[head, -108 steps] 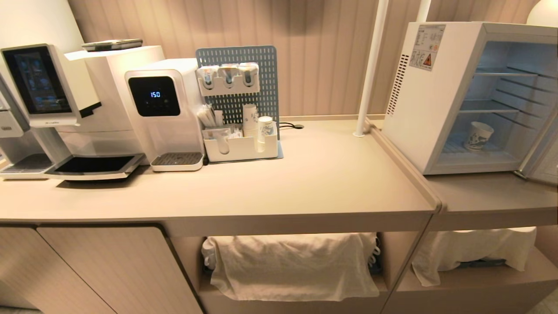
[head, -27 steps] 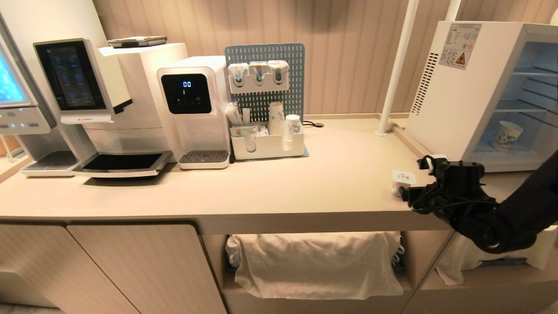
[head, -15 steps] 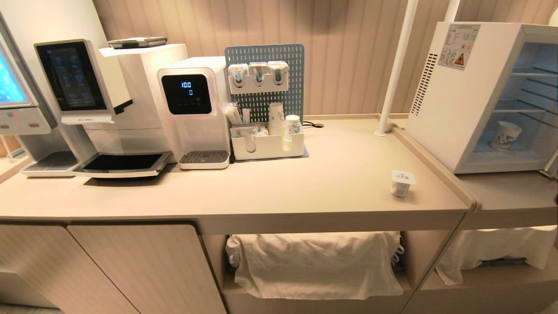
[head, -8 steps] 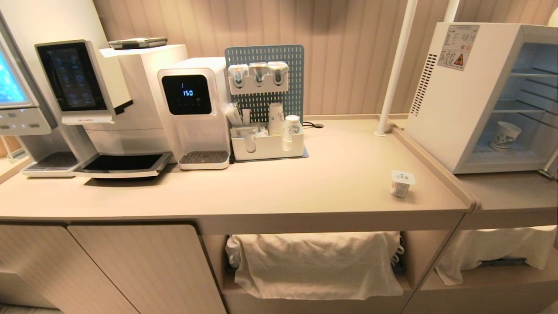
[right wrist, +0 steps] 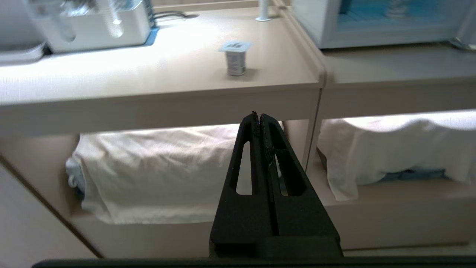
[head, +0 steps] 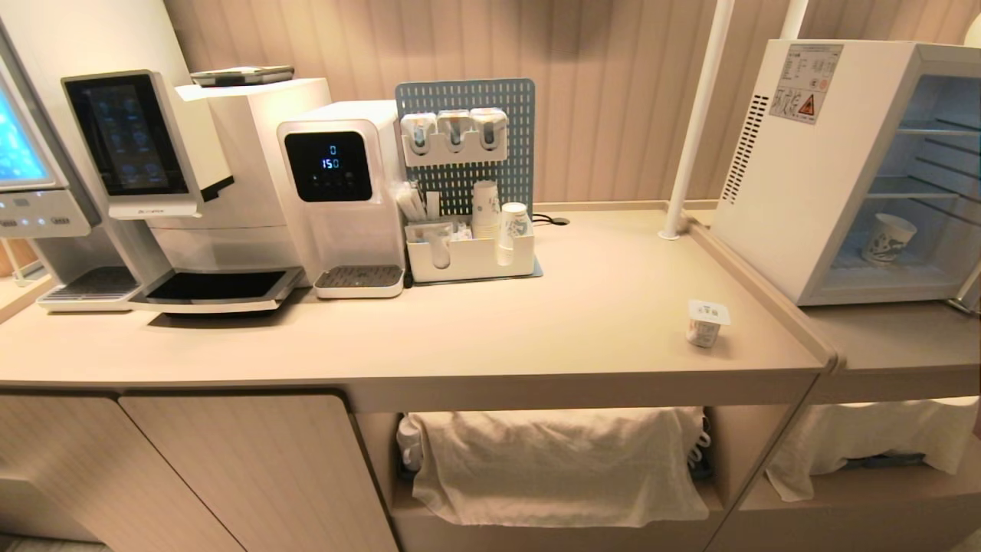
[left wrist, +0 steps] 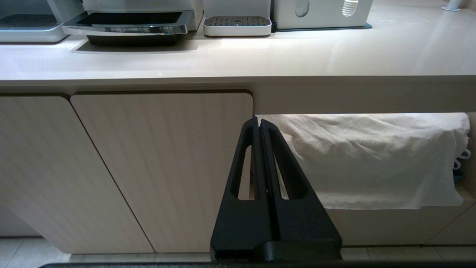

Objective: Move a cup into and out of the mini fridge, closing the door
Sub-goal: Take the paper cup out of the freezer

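Note:
The cup [head: 887,238] stands upright on the bottom shelf inside the mini fridge [head: 797,169], at the right end of the counter. The fridge's door [head: 969,290] is swung open, and only a sliver of its lower edge shows at the picture's right border. Neither gripper is in the head view. My left gripper [left wrist: 257,121] is shut and empty, low in front of the cabinet fronts under the counter. Also shut and empty, my right gripper [right wrist: 257,115] hangs below the counter edge, facing the cloth-covered shelf.
A small plastic pot with a foil lid [head: 706,322] stands near the counter's front right corner. A coffee machine [head: 153,176], a water dispenser [head: 337,192] and a caddy with stacked paper cups [head: 469,245] line the back left. A white pole [head: 693,123] rises beside the fridge.
The right arm, which stood beside the plastic pot, has dropped out of the head view. The pot stands alone on the counter. Over the last second nothing has moved there.

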Robot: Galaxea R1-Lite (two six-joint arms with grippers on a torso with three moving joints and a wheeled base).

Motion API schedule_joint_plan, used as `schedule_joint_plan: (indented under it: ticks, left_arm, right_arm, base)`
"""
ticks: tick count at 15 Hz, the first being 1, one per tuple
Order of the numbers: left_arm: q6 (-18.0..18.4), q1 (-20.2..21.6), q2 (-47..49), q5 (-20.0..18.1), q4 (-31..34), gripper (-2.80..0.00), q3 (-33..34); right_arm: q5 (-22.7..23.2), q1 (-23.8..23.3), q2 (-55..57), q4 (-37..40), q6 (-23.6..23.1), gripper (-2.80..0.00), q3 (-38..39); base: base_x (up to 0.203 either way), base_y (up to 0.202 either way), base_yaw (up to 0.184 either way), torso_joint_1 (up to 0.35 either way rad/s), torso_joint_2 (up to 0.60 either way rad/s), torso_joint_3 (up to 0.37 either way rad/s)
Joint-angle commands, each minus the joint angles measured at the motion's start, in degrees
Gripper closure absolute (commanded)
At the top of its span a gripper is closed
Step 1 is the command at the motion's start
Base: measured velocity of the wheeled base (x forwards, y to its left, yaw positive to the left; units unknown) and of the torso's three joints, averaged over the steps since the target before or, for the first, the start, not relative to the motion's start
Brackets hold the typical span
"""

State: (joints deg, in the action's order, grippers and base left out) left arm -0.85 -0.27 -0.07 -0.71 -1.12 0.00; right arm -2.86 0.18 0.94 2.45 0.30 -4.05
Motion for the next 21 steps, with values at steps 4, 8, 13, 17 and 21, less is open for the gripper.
schedule_joint_plan:
  ticks: [4, 8, 13, 17, 21]
  left_arm:
    - [-0.03, 0.00, 0.07, 0.00, 0.07, 0.00, -0.09]
    - [0.06, 0.00, 0.07, 0.00, 0.15, 0.00, -0.09]
    - [0.06, 0.00, 0.07, 0.00, 0.24, 0.00, -0.09]
    - [0.06, 0.00, 0.00, 0.00, 0.24, 0.00, -0.09]
    - [0.07, 0.00, 0.07, 0.00, 0.24, 0.00, -0.09]
  right_arm:
    - [3.39, -0.01, -0.94, 6.87, -3.99, 0.00, 0.53]
    - [3.39, -0.01, -0.85, 6.87, -3.99, 0.00, 0.53]
    - [3.39, -0.01, -0.85, 6.87, -3.91, 0.00, 0.53]
    - [3.39, -0.01, -0.85, 6.87, -3.91, 0.00, 0.53]
    - [3.39, -0.01, -0.85, 6.87, -3.91, 0.00, 0.53]
  base:
    - [0.000, 0.000, 0.000, 0.000, 0.00, 0.000]
    - [0.002, -0.151, 0.000, 0.001, 0.00, 0.002]
    - [-0.001, -0.194, -0.003, 0.001, 0.00, 0.002]
    - [0.000, -0.193, -0.001, 0.004, 0.00, 0.003]
    - [0.000, -0.193, -0.001, 0.004, 0.00, 0.001]
